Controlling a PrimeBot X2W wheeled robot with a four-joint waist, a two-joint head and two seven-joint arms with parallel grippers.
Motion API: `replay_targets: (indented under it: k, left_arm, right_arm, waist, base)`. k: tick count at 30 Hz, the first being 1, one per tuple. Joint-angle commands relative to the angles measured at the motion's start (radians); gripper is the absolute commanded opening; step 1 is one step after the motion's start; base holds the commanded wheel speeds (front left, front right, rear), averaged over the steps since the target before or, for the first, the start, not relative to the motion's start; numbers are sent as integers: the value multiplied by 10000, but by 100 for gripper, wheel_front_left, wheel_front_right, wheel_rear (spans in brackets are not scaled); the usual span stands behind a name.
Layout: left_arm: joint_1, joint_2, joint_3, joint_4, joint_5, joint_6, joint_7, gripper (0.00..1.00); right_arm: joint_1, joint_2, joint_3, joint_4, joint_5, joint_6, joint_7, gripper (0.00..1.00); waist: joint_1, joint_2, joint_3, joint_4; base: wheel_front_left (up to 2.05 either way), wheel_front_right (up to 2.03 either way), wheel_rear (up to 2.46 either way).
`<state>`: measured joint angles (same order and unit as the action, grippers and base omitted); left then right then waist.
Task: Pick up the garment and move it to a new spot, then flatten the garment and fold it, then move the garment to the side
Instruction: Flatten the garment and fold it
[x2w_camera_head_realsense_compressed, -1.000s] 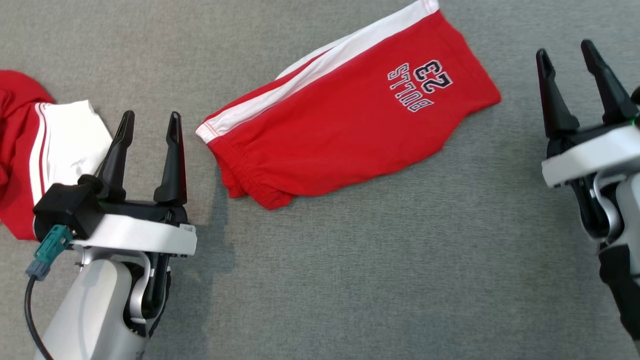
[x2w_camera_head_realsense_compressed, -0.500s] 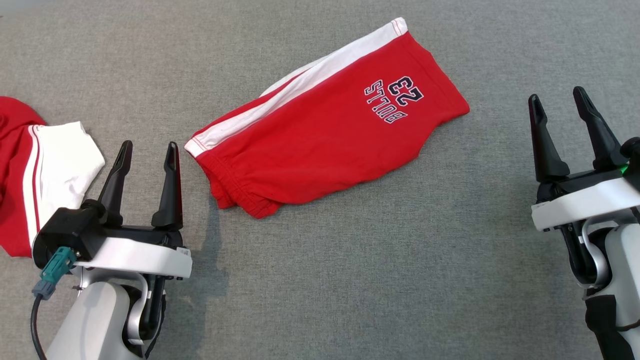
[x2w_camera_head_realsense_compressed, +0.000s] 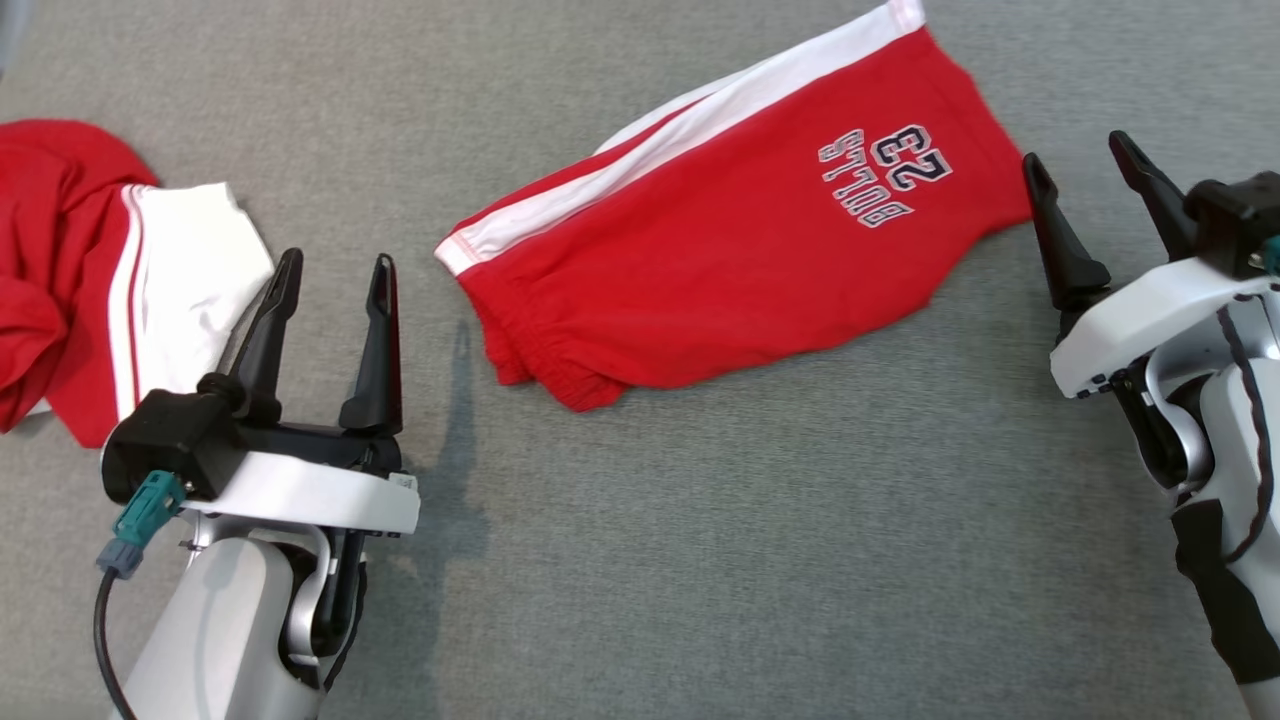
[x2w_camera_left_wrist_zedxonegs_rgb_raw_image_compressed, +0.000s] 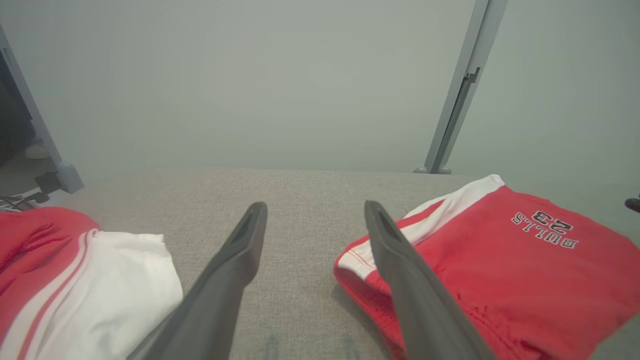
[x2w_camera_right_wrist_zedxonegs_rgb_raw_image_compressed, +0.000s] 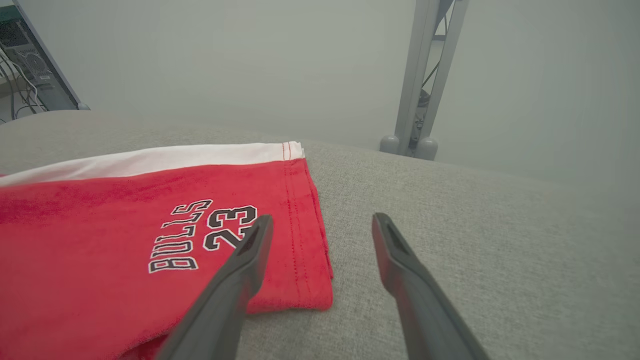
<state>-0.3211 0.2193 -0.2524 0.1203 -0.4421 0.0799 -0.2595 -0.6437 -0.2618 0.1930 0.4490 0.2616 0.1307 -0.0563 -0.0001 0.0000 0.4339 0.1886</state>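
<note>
At the far left of the grey cloth-covered desk (x2w_camera_head_realsense_compressed: 700, 560) lies a crumpled red and white garment (x2w_camera_head_realsense_compressed: 90, 270), bunched rather than flat. Just to its right hovers the left claw (x2w_camera_head_realsense_compressed: 337, 260), its two dark fingers spread wide and holding nothing. One finger overlaps the garment's white edge in the head view, and whether it touches the cloth cannot be told. In the left wrist view the fingers frame bare desk, with that garment on one side and the red shorts (x2w_camera_head_realsense_compressed: 720, 260) on the other. The red shorts lie in the middle of the desk, flat and at a slant, apparently folded leg over leg (a second white edge peeks out along the far side). Their elastic waistband (x2w_camera_head_realsense_compressed: 540, 345) points toward the left claw, near it but apart. A white side stripe (x2w_camera_head_realsense_compressed: 690, 125) runs along the far edge, and the lettering (x2w_camera_head_realsense_compressed: 885, 175) BULLS 23 sits near the leg hem (x2w_camera_head_realsense_compressed: 975, 130), upside down from the head. At the right, the right claw (x2w_camera_head_realsense_compressed: 1075, 150) stands wide too, empty, its fingertips just beside that hem.
</note>
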Motion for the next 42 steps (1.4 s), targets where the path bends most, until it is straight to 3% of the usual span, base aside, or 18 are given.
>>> replay_targets:
  k: [1,10,11,12,13,20,28,34,42]
  left_arm:
    - [-183,-5,22,0,67,-27,-36,100]
    - [-307,-509,302,36,451,-358,-35,100]
    - [-280,-553,355,29,495,-396,-35,100]
    - [-250,-584,403,20,527,-428,-35,100]
    - [-217,-603,456,11,585,-435,-35,100]
    - [-59,-601,746,-58,829,-587,-35,100]
    - [273,-320,946,-218,933,-555,-12,100]
    - [538,-129,1020,-505,899,-425,193,100]
    - [651,-20,923,-829,852,-387,459,100]
  right_arm:
    - [-104,-93,24,117,-42,1,17,100]
    - [-790,-32,358,2061,192,-1,747,100]
    - [-794,15,384,2163,239,1,773,89]
    - [-791,64,407,2255,310,1,828,38]
    - [-767,112,466,2348,368,1,886,0]
    - [-438,364,544,2118,920,-2,349,0]
    - [1136,729,47,785,1421,-1,-650,0]
    - [2754,1054,-923,-453,1498,-1,-893,0]
    - [3684,1398,-1937,-1237,1262,-1,-605,0]
  waist:
    - [1,0,174,220]
    - [1,0,370,639]
    - [1,0,364,627]
    - [1,0,354,601]
    - [1,0,338,562]
    - [1,0,131,89]
    - [1,0,-226,-842]
    - [1,0,-501,-1420]
    - [1,0,-518,-1644]
  base:
    - [0,0,0]
    - [0,0,0]
    - [0,0,0]
    - [0,0,0]
    - [0,0,0]
    - [0,0,0]
    - [0,0,0]
    - [0,0,0]
    - [0,0,0]
